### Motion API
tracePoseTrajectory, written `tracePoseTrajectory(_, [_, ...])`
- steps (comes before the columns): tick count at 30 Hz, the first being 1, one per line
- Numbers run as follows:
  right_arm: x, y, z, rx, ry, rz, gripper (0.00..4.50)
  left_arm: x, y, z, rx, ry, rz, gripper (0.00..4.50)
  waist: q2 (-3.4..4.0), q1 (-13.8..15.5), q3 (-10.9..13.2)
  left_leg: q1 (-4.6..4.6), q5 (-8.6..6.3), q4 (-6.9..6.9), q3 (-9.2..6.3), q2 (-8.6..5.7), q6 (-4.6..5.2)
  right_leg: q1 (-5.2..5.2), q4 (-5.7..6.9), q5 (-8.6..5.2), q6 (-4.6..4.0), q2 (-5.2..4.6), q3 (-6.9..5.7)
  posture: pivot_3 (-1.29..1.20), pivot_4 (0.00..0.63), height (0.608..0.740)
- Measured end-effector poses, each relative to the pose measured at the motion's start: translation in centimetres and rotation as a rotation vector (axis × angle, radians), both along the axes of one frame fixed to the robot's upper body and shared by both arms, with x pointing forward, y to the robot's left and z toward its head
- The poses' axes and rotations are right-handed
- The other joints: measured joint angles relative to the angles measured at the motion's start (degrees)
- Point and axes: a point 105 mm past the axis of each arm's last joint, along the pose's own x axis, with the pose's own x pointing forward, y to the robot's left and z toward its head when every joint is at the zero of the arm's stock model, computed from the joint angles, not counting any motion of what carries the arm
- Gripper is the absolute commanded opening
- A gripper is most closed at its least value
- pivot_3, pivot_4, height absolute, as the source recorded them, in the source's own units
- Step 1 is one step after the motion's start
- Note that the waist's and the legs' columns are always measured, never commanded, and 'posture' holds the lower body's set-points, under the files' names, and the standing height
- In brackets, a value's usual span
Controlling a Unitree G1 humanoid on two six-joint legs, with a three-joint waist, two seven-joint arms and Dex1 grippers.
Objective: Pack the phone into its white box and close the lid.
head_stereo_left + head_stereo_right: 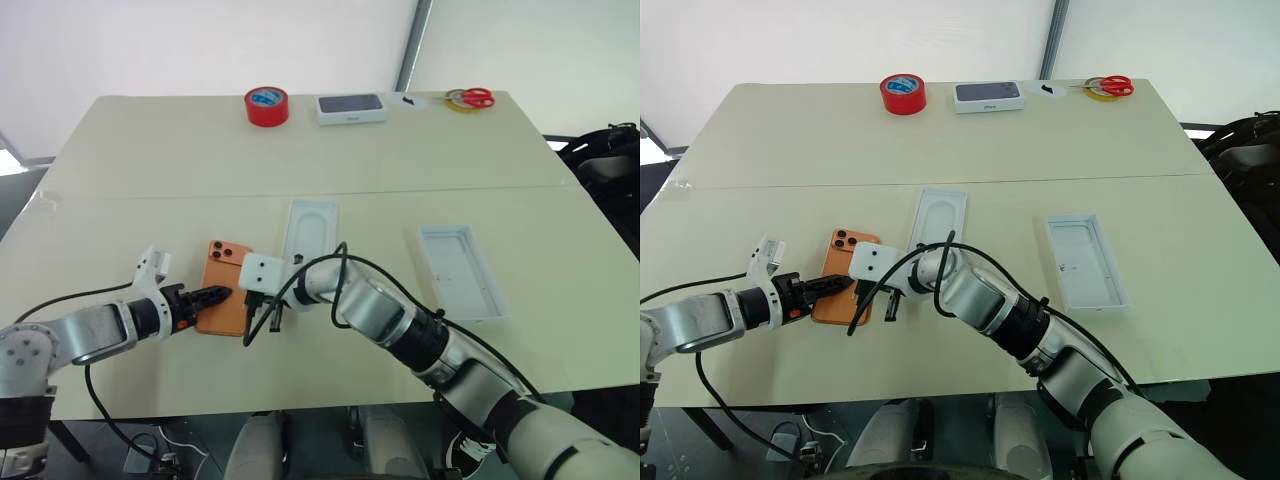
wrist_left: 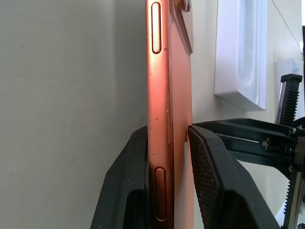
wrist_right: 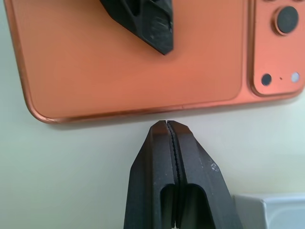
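Here we find the slim orange smartphone (image 1: 222, 287) lying back-up on the pale tabletop (image 1: 330, 150), its camera cluster towards the far side. Our left gripper (image 1: 222, 295) is clamped across the phone's thin edge, one black finger (image 2: 125, 191) under it and one over the back. The right gripper (image 3: 167, 131), clenched on nothing, rests its tip on the table just beside the phone's other long edge, apparently as a stop.

We judge the phone stiff, smooth and fairly dense for its size. The metal rim and glass could slip between ribbed pads, so a firm hold across the thickness near the middle of the long side seems safest, clear of the side buttons.

The shallow white cardboard tray (image 1: 463, 271) lies open, well apart to the right, with nothing in it that we can see. A thick-walled white box part with an oval recess (image 1: 310, 232) lies just beyond the phone, bare as well.
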Motion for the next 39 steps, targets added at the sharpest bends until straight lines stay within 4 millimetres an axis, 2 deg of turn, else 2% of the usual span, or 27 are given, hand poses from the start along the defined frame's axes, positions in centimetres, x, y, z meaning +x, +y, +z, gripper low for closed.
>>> tracePoseTrajectory(4, [1.0, -1.7, 0.7, -0.002, -0.024, -0.052, 0.0, -0.1, 0.1, 0.7, -0.052, -0.023, 0.013, 0.02, -0.02, 0.0, 0.0, -0.03, 0.0, 0.0, 0.0, 0.0, 0.0, -0.02, -0.01, 0.0, 0.0, -0.03, 0.0, 0.0, 0.15, 0.732])
tracePoseTrajectory(8, [1.5, -3.7, 3.3, 0.05, -0.064, -0.082, 0.0, -0.2, 0.7, 0.8, -0.075, -0.021, 0.061, 0.02, 0.0, 0.0, 0.0, -0.07, 0.0, 0.0, -0.01, 0.04, 0.0, -0.09, 0.01, 0.0, 0.0, 0.01, 0.0, 0.0, 0.15, 0.732])
tracePoseTrajectory(11, [0.6, -5.2, 6.1, 0.137, -0.076, -0.044, 0.0, 0.6, 1.3, 1.6, -0.1, -0.047, 0.131, 0.02, -0.05, 0.3, 0.1, -0.12, 0.0, 0.0, -0.03, 0.03, 0.0, -0.1, 0.0, 0.0, 0.0, 0.01, -0.03, 0.0, 0.15, 0.732])
tracePoseTrajectory(15, [0.0, -8.0, 8.5, 0.218, -0.085, -0.042, 0.0, 2.6, 0.5, 4.9, -0.164, -0.153, 0.141, 0.02, -0.16, 1.3, 0.1, -0.17, 0.0, 0.08, -0.04, -0.03, 0.0, 0.02, -0.18, -0.01, -0.02, -0.05, -0.09, 0.0, 0.15, 0.732])
tracePoseTrajectory(17, [0.2, -9.7, 9.1, 0.237, -0.086, -0.073, 0.0, 3.8, -1.0, 6.3, -0.205, -0.196, 0.108, 0.02, -0.17, 1.8, 0.1, -0.17, -0.01, 0.08, -0.03, -0.05, 0.02, 0.1, -0.32, -0.01, -0.01, -0.04, -0.1, 0.0, 0.15, 0.732])
tracePoseTrajectory(19, [0.8, -11.7, 9.4, 0.246, -0.087, -0.131, 0.0, 4.9, -2.9, 6.8, -0.242, -0.206, 0.059, 0.02, -0.17, 2.1, 0.1, -0.18, 0.01, 0.08, 0.0, -0.12, 0.05, 0.2, -0.41, 0.0, -0.01, -0.05, -0.15, 0.0, 0.15, 0.732])
tracePoseTrajectory(22, [1.4, -14.5, 9.7, 0.27, -0.089, -0.218, 0.0, 6.5, -6.2, 6.2, -0.257, -0.175, -0.027, 0.02, -0.22, 1.9, 0.1, -0.19, -0.04, 0.09, 0.1, -0.28, 0.16, 0.29, -0.55, 0.05, 0.08, -0.03, -0.14, 0.0, 0.15, 0.732])
tracePoseTrajectory(26, [1.3, -16.6, 9.4, 0.335, -0.052, -0.28, 0.0, 8.3, -8.7, 5.0, -0.247, -0.138, -0.085, 0.02, -0.23, 1.2, 0.1, -0.22, -0.07, 0.06, 0.15, -0.17, 0.2, 0.18, -0.59, 0.14, 0.24, 0.16, -0.08, 0.0, 0.15, 0.732])
tracePoseTrajectory(28, [1.2, -18.0, 8.6, 0.34, -0.04, -0.336, 0.0, 9.3, -10.2, 4.9, -0.254, -0.134, -0.121, 0.02, -0.23, 1.6, 0.1, -0.23, -0.06, 0.04, 0.13, -0.17, 0.2, 0.2, -0.57, 0.13, 0.23, 0.23, -0.13, 0.0, 0.15, 0.732])
tracePoseTrajectory(32, [1.0, -20.0, 6.8, 0.312, -0.013, -0.425, 0.0, 10.2, -11.8, 4.7, -0.261, -0.133, -0.17, 0.02, -0.23, 1.6, 0.1, -0.24, -0.07, 0.05, 0.16, -0.13, 0.21, 0.18, -0.6, 0.13, 0.23, 0.22, -0.09, 0.0, 0.15, 0.732])
tracePoseTrajectory(39, [0.8, -21.8, 5.9, 0.295, -0.009, -0.507, 0.0, 10.5, -13.2, 3.0, -0.218, -0.091, -0.224, 0.02, -0.24, 1.6, 0.1, -0.23, -0.07, 0.09, 0.13, -0.07, 0.21, 0.19, -0.56, 0.12, 0.22, 0.23, -0.07, 0.0, 0.15, 0.732])
